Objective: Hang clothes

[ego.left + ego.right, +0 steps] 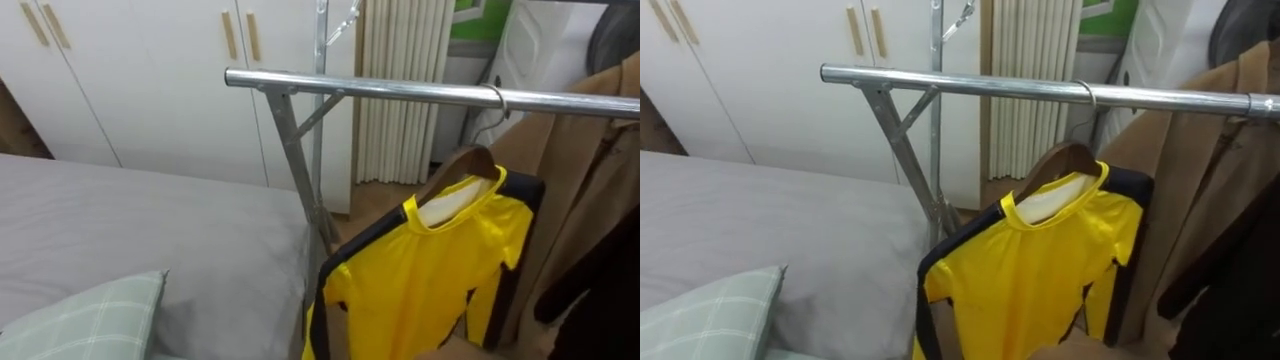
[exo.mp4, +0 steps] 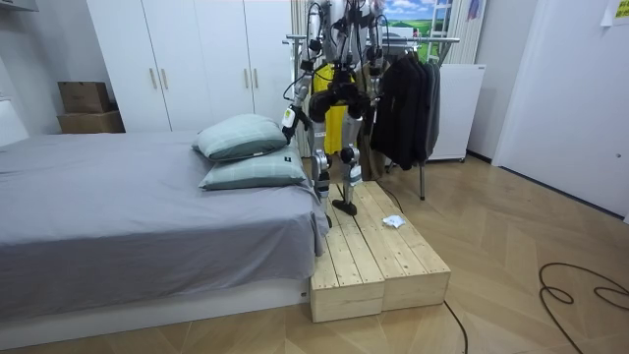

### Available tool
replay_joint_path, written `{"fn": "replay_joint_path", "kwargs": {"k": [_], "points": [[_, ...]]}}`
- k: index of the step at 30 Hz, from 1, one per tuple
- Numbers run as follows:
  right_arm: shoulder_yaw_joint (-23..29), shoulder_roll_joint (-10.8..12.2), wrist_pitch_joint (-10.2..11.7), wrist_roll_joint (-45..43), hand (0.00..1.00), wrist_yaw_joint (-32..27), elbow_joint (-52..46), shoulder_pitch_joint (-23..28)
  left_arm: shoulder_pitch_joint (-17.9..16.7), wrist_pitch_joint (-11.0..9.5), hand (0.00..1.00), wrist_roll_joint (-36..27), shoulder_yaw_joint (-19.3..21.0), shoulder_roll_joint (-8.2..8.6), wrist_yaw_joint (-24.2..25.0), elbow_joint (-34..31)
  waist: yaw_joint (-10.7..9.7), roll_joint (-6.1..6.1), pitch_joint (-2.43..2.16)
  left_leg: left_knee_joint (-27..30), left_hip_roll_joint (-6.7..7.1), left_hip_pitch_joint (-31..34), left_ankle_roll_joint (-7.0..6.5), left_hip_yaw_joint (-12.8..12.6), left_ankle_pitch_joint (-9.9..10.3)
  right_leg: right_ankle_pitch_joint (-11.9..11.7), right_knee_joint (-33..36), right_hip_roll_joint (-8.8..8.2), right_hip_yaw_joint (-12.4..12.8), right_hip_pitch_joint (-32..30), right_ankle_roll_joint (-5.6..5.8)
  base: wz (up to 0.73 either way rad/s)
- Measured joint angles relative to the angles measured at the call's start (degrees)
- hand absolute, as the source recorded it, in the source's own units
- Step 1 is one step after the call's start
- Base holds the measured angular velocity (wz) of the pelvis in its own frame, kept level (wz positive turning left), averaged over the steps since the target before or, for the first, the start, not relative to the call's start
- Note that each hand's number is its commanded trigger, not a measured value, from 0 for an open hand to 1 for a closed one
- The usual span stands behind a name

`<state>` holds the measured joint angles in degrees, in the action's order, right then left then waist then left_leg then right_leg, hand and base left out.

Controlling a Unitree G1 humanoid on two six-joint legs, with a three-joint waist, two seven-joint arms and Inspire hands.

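yellow shirt (image 1: 440, 270) already sits on its wooden hanger (image 1: 462, 165), hooked over the metal rail (image 1: 400, 90), right of centre in the eye views, so i'd call this piece done. can't see more clothes waiting. the shirt's hem is cut off at the bottom edge and a brown coat (image 1: 585, 170) runs off the right edge. top centre of the room view, the robot's small, but the hand by the pillows isn't holding anything; can't tell if the other one is loose or holding something.

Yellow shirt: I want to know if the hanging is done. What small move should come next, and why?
Probably just step back: the yellow shirt already hangs on its wooden hanger, whose hook sits over the metal rail, beside a brown coat. Nothing seems left to place here.
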<state>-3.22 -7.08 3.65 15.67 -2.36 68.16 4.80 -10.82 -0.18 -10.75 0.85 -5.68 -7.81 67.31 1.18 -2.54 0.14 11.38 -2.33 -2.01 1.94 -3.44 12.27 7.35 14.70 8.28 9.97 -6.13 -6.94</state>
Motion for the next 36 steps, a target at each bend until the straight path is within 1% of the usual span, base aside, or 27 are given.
{"fn": "replay_joint_path", "kwargs": {"k": [4, 5, 6, 7, 8, 10, 11, 13, 14, 16, 17, 18, 19, 20, 21, 22, 24, 25, 27, 28, 29, 30, 31, 32, 33, 34, 36], "points": [[-0.01, -0.05, 0.09, -0.35, 0.00, 0.00, 0.67, -0.27, -0.27, -2.49, 0.00, 0.04, -0.10, 0.23, 0.63, -0.04, 0.43, 0.05, 0.00, 0.36, 0.10, 1.41, 0.43, 0.24, -0.57, 1.16, 1.09, -1.03, -3.48, -0.74, -0.46, 0.54], [-0.02, -0.14, 0.10, -0.34, 0.00, 0.00, 0.82, -0.23, -0.23, -2.89, 0.00, 0.17, -0.08, 0.23, 0.74, -0.04, 0.51, -0.20, -0.10, 0.59, -0.06, 1.90, 0.72, -0.69, -1.00, 1.28, 1.07, -1.49, -5.04, -0.75, -0.70, 0.73], [-0.04, -0.26, 0.16, -0.35, 0.00, 0.00, 1.16, -0.24, -0.24, -2.98, 0.00, 0.18, -0.10, 0.19, 0.85, -0.05, 0.47, -0.18, -0.07, 0.95, -0.07, 2.60, 0.85, -1.36, -1.50, 1.44, 1.05, -2.06, -6.89, -0.75, -0.94, 0.78], [-0.07, -0.31, 0.16, -0.29, 0.00, -0.01, 1.27, -0.22, -0.11, -2.98, 0.00, 0.16, -0.16, 0.18, 0.94, -0.10, 0.47, -0.20, -0.06, 1.15, -0.07, 2.95, 0.90, -1.47, -1.65, 1.58, 1.03, -2.30, -7.71, -0.76, -1.07, 0.81], [-0.07, -0.41, 0.16, -0.28, 0.00, -0.04, 1.34, -0.22, 0.08, -2.97, 0.00, 0.16, -0.44, 0.17, 1.08, -0.64, 0.44, -0.27, -0.06, 1.52, -0.21, 3.55, 1.04, -2.11, -2.04, 1.84, 1.00, -2.77, -9.39, -0.74, -1.32, 0.79], [-0.14, -0.67, 0.68, -0.43, 0.00, -0.03, 1.52, -0.27, 0.37, -2.95, 0.00, 0.19, -0.58, 0.22, 1.36, -1.07, 0.44, -0.43, 0.10, 2.54, -0.65, 5.15, 1.04, -4.91, -3.03, 2.20, 0.81, -3.83, -13.02, -0.76, -1.90, 0.89], [-0.15, -0.78, 0.69, -0.51, 0.00, -0.03, 1.55, -0.32, 0.50, -2.91, 0.00, 0.18, -0.58, 0.22, 1.54, -1.06, 0.38, -0.31, 0.19, 3.25, -1.11, 5.59, 1.04, -5.77, -3.03, 2.36, 0.74, -4.12, -13.83, -0.77, -2.01, 0.84], [-0.14, -0.89, 0.64, -0.58, 0.00, -0.02, 1.66, -0.44, 0.79, -2.83, 0.00, 0.26, -0.45, -0.20, 2.22, -1.03, 0.01, -0.38, 0.16, 9.39, -3.36, 6.37, 0.38, -12.15, -1.75, 3.24, 1.07, -5.36, -17.76, -0.56, -2.34, 0.92], [-0.15, -0.93, 0.64, -0.58, 0.00, -0.02, 1.64, -0.51, 0.83, -2.73, 0.00, 0.52, -0.46, -0.42, 2.24, -1.01, -0.23, -0.40, 0.17, 10.63, -4.02, 6.31, 0.47, -13.22, -1.53, 3.39, 1.09, -5.49, -18.67, -0.50, -2.39, 1.00], [-0.71, -1.23, 0.56, -0.58, 0.00, 0.03, 1.64, -0.88, 0.69, -2.18, 0.00, 1.92, -0.41, -1.55, 2.60, -0.91, -1.09, -0.46, 0.31, 15.45, -6.89, 6.01, 1.05, -17.31, -0.81, 3.97, 1.37, -6.43, -23.36, -0.38, -2.93, 1.09], [-0.79, -1.29, 0.51, -0.53, 0.00, 0.02, 1.63, -0.89, 0.70, -2.06, 0.00, 2.29, -0.41, -1.87, 2.76, -0.95, -1.22, -0.43, 0.33, 16.67, -7.29, 5.81, 1.11, -18.28, -0.77, 4.11, 1.55, -6.67, -24.54, -0.14, -3.04, 1.08], [-1.30, -1.54, 0.50, -0.47, 0.00, 0.04, 1.63, -1.04, 0.77, -1.63, 0.00, 2.86, -0.43, -2.34, 3.01, -1.06, -1.21, -0.30, 0.49, 18.85, -8.27, 5.21, 1.02, -20.45, -0.66, 4.64, 2.08, -7.21, -26.74, 0.16, -3.17, 1.12], [-1.27, -1.73, 0.42, -0.44, 0.00, 0.04, 1.08, -1.18, 0.95, -1.21, 0.00, 4.42, -0.43, -2.61, 3.04, -1.05, -1.71, -0.32, 0.49, 19.97, -8.72, 4.80, 0.69, -21.22, -0.21, 5.19, 2.39, -7.79, -29.58, 0.16, -3.10, 1.20], [-1.26, -1.76, 0.40, -0.43, 0.00, 0.05, 0.59, -1.23, 1.16, -0.99, 0.00, 5.25, -0.48, -2.73, 3.04, -1.04, -2.10, -0.32, 0.56, 20.05, -8.99, 4.64, 0.94, -21.55, 0.04, 5.39, 2.56, -8.13, -31.02, 0.14, -3.06, 1.31], [-1.29, -1.74, 0.47, -0.20, 0.00, 0.09, 0.11, -1.66, 1.32, -0.64, 0.00, 6.76, -0.49, -2.95, 3.04, -1.04, -2.65, -0.30, 0.83, 19.91, -8.97, 4.25, 1.53, -22.21, 0.83, 5.94, 3.14, -8.68, -33.72, 0.07, -2.99, 1.02], [-1.28, -1.70, 0.53, -0.19, 0.00, 0.11, 0.16, -1.78, 1.34, -0.58, 0.00, 7.31, -0.49, -2.95, 3.02, -1.06, -2.77, -0.30, 0.83, 19.77, -9.03, 3.99, 1.70, -22.45, 1.32, 6.16, 3.19, -8.78, -34.85, 0.05, -2.95, 1.20], [-1.18, -1.56, 0.64, -0.19, 0.00, 0.09, 0.30, -1.99, 1.29, -0.50, 0.00, 8.58, -1.24, -3.17, 2.82, -1.04, -3.36, -0.08, 0.99, 15.78, -8.37, 2.27, 2.09, -23.17, 3.00, 7.26, 3.21, -9.08, -38.81, 0.10, -1.79, 1.10], [-1.18, -1.57, 0.63, -0.21, 0.00, 0.09, 0.33, -2.07, 1.25, -0.50, 0.00, 8.68, -1.30, -3.12, 2.82, -1.03, -3.24, -0.08, 0.99, 14.17, -7.85, 1.99, 2.01, -23.24, 3.44, 7.38, 3.25, -9.15, -39.59, 0.08, -1.60, 0.82], [-1.18, -1.59, 0.63, -0.25, 0.00, 0.15, 0.34, -2.20, 1.30, -0.51, 0.00, 9.14, -1.19, -3.05, 2.99, -1.12, -2.95, -0.02, 0.99, 9.75, -6.75, 0.63, 1.02, -23.30, 4.81, 7.86, 3.87, -9.36, -41.93, -0.19, -0.48, 0.56], [-1.13, -1.60, 0.63, -0.27, 0.00, 0.16, 0.38, -2.18, 1.43, -0.57, 0.00, 9.20, -1.13, -3.11, 2.99, -1.35, -2.88, 0.11, 0.87, 8.33, -6.19, 0.49, 1.29, -23.45, 5.77, 8.10, 4.74, -9.89, -43.10, -0.74, -0.06, 0.39], [-1.14, -1.56, 0.60, -0.24, 0.00, 0.16, 0.37, -2.14, 1.58, -0.59, 0.00, 9.21, -1.09, -3.17, 2.97, -1.35, -2.76, 0.11, 0.80, 7.78, -5.87, 0.48, 1.28, -23.54, 5.74, 8.24, 5.27, -10.41, -43.30, -0.89, 0.23, 0.26], [-1.07, -1.79, 0.56, -0.27, 0.00, 0.26, 0.32, -1.86, 1.47, -0.66, 0.00, 9.15, -0.76, -3.18, 3.00, -1.34, -2.32, 0.61, 0.70, 6.62, -5.80, 0.36, 1.16, -23.93, 5.81, 7.86, 5.22, -10.92, -44.22, -0.92, 1.70, 0.15], [-1.03, -1.87, 0.43, -0.27, 0.00, 0.35, 0.39, -1.57, 1.33, -0.76, 0.00, 9.09, -0.25, -3.11, 3.15, -1.34, -2.27, 0.52, 0.33, 5.88, -5.65, 0.31, 1.16, -24.01, 5.81, 7.57, 5.06, -11.27, -44.95, -0.84, 2.37, 0.27], [-1.03, -1.95, 0.05, -0.33, 0.00, 0.33, 0.42, -1.17, 1.29, -1.13, 0.00, 8.68, 0.37, -2.98, 3.43, -1.33, -2.47, 0.47, 0.00, 4.68, -5.28, 0.27, 1.02, -23.96, 5.71, 6.75, 4.97, -11.93, -45.82, -0.76, 3.83, 0.43], [-0.97, -2.01, -0.23, -0.43, 0.00, 0.24, 0.43, -0.82, 1.48, -1.82, 0.00, 8.47, 0.81, -2.84, 3.77, -1.33, -2.68, 0.41, -0.34, 3.71, -4.90, 0.22, 0.77, -23.91, 5.55, 6.00, 4.98, -12.64, -46.76, -0.63, 4.51, 0.58], [-0.43, -2.02, -0.64, -0.40, 0.00, 0.01, 0.51, -0.75, 1.96, -2.31, 0.00, 8.46, 1.21, -2.64, 4.11, -1.33, -2.74, 0.44, -0.33, 3.20, -4.70, -0.18, 0.64, -23.92, 5.21, 5.38, 4.83, -13.17, -47.72, 0.06, 4.27, 0.51], [0.61, -2.09, -0.94, -0.50, 0.00, -0.01, 0.72, -0.47, 2.02, -2.73, 0.00, 8.49, 1.38, -2.22, 4.70, -1.25, -2.67, 0.23, -0.44, 2.54, -4.66, -1.13, 0.26, -23.60, 4.08, 4.92, 4.90, -13.68, -47.92, 1.35, 4.59, 0.45]]}}
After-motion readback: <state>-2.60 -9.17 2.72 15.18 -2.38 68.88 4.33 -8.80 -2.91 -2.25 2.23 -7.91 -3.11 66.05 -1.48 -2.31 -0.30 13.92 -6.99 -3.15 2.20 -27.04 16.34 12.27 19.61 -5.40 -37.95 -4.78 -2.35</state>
